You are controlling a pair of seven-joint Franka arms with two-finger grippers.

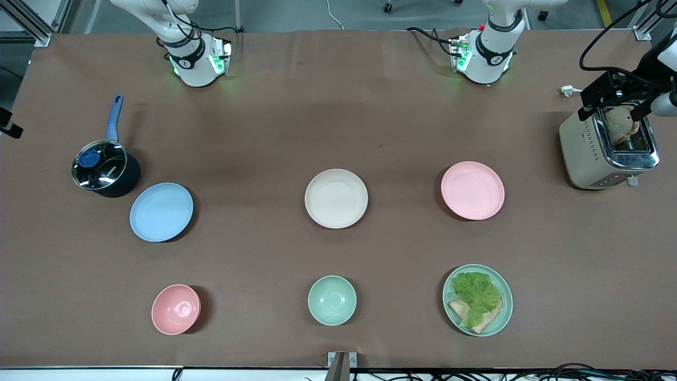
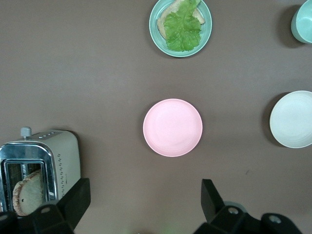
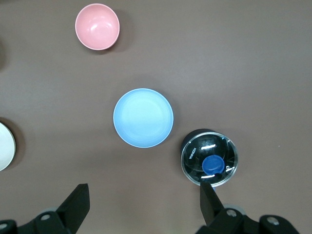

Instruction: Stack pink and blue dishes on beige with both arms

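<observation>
The beige plate (image 1: 336, 198) sits mid-desk. The pink plate (image 1: 472, 190) lies toward the left arm's end from it, the blue plate (image 1: 161, 211) toward the right arm's end, probably just beside the pot (image 1: 106, 169). The left end effector (image 2: 144, 204) hangs spread over the pink plate, the right end effector (image 3: 144, 204) spread over the blue plate.

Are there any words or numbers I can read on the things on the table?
On the glass lid of the dark blue saucepan: white brand lettering, too small and blurred to read for sure.
On the silver and cream toaster: only small marks and dots, no readable words.
Nothing else shows writing.
</observation>
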